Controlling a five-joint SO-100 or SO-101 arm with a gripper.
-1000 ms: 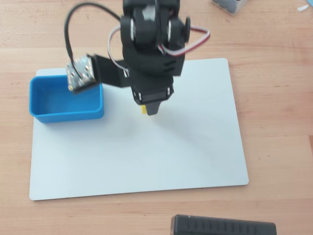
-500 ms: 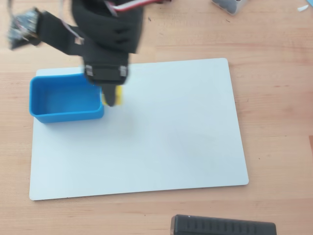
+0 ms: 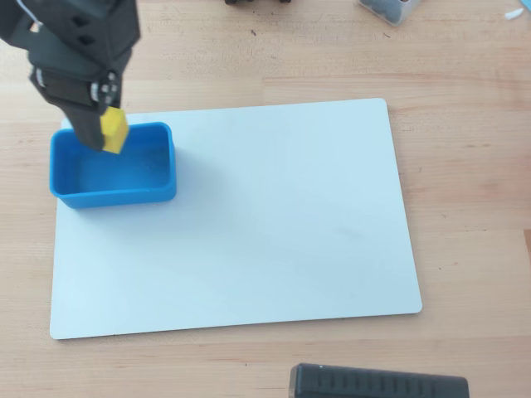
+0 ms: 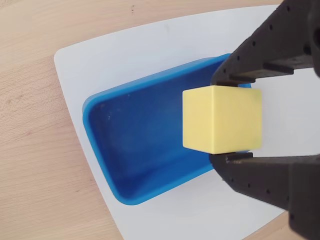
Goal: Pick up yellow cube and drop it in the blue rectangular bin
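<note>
The yellow cube (image 3: 114,133) is held between my black gripper's (image 3: 106,131) fingers, above the blue rectangular bin (image 3: 158,192). In the wrist view the cube (image 4: 222,119) sits clamped between the two fingers (image 4: 260,55) of the gripper (image 4: 227,120), over the right part of the bin (image 4: 100,165). The bin is empty and stands on the left end of a white board (image 3: 290,215). The gripper is shut on the cube.
The white board lies on a wooden table (image 3: 465,83). A black object (image 3: 377,383) sits at the front edge, a pale container (image 3: 388,8) at the back right, and dark parts (image 3: 257,2) at the back edge.
</note>
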